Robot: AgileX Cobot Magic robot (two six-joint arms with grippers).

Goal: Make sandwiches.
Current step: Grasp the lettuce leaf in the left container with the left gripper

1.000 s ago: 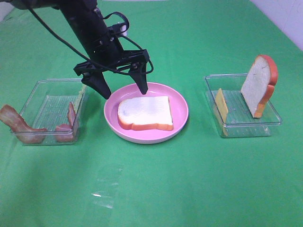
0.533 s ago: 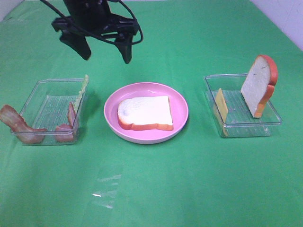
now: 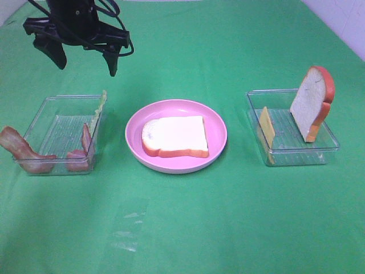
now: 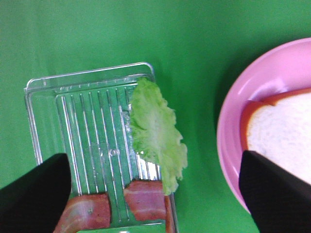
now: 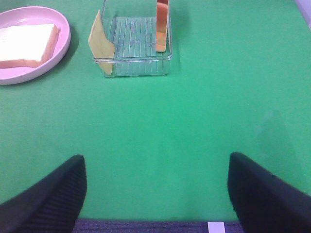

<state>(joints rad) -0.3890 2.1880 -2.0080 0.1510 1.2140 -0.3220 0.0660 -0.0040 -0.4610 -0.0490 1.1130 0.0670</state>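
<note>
Two claws here, and we'll start with the closest. The right claw hangs over bare green worktop, on the near side of the right tray. Its fingers are spread wide and it's holding nothing.

Next row back, we've got three things side by side. The left tray has bacon draped over its near-left corner, partly outside. Another strip leans on the wall facing the plate, and lettuce is propped on that same wall. The plate sits in the middle with one bread slice lying flat on it, so the sandwich is just that one layer. In the right tray, cheese stands on edge against the plate-side wall, and a second slice stands upright toward the far right.

Farthest back, the left claw hovers in the air beyond the left tray, fingers wide apart and empty too.
</note>
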